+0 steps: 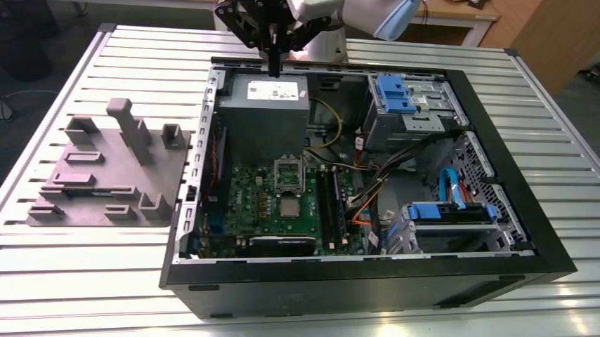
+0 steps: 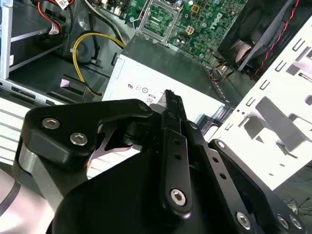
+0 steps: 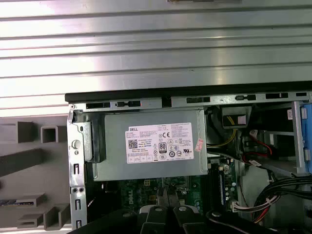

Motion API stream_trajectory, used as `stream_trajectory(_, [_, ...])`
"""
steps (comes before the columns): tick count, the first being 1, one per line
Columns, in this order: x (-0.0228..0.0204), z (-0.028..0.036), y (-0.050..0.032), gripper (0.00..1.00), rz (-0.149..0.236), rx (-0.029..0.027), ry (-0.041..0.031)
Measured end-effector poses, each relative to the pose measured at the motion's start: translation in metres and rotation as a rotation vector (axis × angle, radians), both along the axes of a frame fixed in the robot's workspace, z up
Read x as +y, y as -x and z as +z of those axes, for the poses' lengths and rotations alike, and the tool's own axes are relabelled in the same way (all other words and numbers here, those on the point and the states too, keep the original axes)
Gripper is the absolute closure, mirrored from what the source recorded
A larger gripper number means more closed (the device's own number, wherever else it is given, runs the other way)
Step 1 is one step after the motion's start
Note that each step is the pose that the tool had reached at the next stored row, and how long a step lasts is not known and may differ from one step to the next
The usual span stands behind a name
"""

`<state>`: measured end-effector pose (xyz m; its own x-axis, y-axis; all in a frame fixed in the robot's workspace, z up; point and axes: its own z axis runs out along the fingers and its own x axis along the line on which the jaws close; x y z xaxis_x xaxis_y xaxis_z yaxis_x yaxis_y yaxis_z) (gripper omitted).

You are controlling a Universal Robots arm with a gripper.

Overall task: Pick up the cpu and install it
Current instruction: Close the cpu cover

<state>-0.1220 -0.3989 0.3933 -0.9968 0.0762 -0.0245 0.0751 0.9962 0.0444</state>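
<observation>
In the exterior view, the gripper (image 1: 274, 64) is hanging over one edge of the grey power supply (image 1: 267, 105). Its fingers are pressing together on nothing. The cpu (image 1: 289, 206) is lying flat on the green motherboard (image 1: 246, 203) past the power supply's opposite edge, well apart from the gripper, with the socket frame (image 1: 287, 172) standing between it and the power supply. In the second wrist view, the gripper (image 2: 170, 100) is showing its black fingers closed against each other above the power supply (image 2: 165, 58), and in the first wrist view the gripper (image 3: 164, 197) is hovering beside the power supply (image 3: 151, 144).
</observation>
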Motion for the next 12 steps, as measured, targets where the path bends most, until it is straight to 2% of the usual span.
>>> stream_trajectory(12, [0.0000, 0.0000, 0.0000, 0.90, 0.000, 0.0000, 0.0000])
